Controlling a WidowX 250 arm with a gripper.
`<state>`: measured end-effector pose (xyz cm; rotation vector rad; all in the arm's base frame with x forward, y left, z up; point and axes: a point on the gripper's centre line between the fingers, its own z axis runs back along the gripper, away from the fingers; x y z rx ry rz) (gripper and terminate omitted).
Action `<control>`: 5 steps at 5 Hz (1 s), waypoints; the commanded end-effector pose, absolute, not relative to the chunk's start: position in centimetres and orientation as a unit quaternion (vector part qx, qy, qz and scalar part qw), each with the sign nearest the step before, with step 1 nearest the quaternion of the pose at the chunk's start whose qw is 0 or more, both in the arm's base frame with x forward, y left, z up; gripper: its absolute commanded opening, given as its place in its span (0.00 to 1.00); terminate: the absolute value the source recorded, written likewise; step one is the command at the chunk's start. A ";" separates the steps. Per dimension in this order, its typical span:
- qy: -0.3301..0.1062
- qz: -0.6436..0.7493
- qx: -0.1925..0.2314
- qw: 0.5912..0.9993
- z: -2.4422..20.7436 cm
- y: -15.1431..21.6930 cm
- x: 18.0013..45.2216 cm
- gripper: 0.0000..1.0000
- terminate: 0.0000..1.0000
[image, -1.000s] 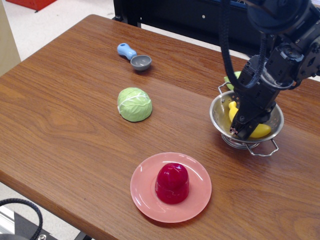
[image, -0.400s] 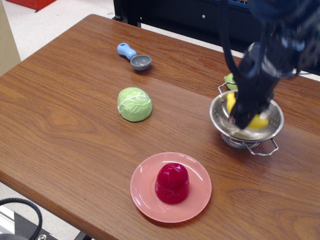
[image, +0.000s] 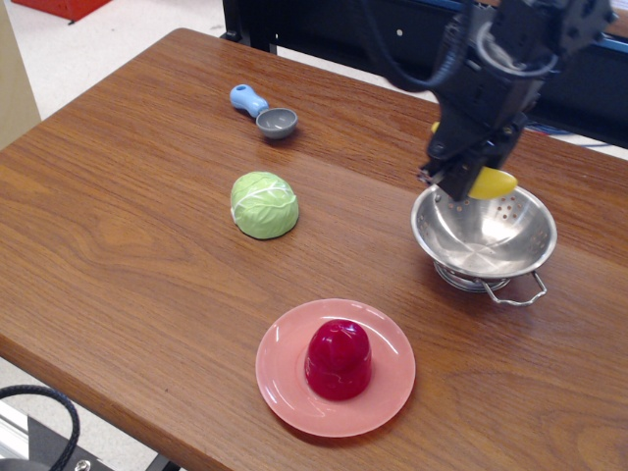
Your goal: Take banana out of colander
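Observation:
The yellow banana (image: 492,183) is held in my black gripper (image: 461,182), lifted just above the far rim of the steel colander (image: 485,235). One yellow end of the banana shows right of the fingers and a small tip of the other at the gripper's upper left; the rest is hidden behind the gripper. The colander stands at the right of the wooden table, its bowl showing only bare perforated metal. The gripper is shut on the banana.
A pale green cabbage-like toy (image: 263,204) lies at the table's middle. A grey scoop with a blue handle (image: 265,111) lies at the back. A pink plate (image: 386,378) with a red dome-shaped toy (image: 339,358) sits near the front edge.
The gripper was down inside the colander on the banana. It has risen and moved back, lifting the banana out of the bowl.

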<state>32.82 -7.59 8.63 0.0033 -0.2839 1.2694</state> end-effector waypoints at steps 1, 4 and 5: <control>-0.138 0.542 -0.023 0.829 10.5 0.8 27.8 0.00 0.00; -0.066 0.472 0.030 0.879 6.3 9.8 23.8 0.00 0.00; -0.080 0.430 0.027 0.899 4.8 11.0 23.3 0.00 0.00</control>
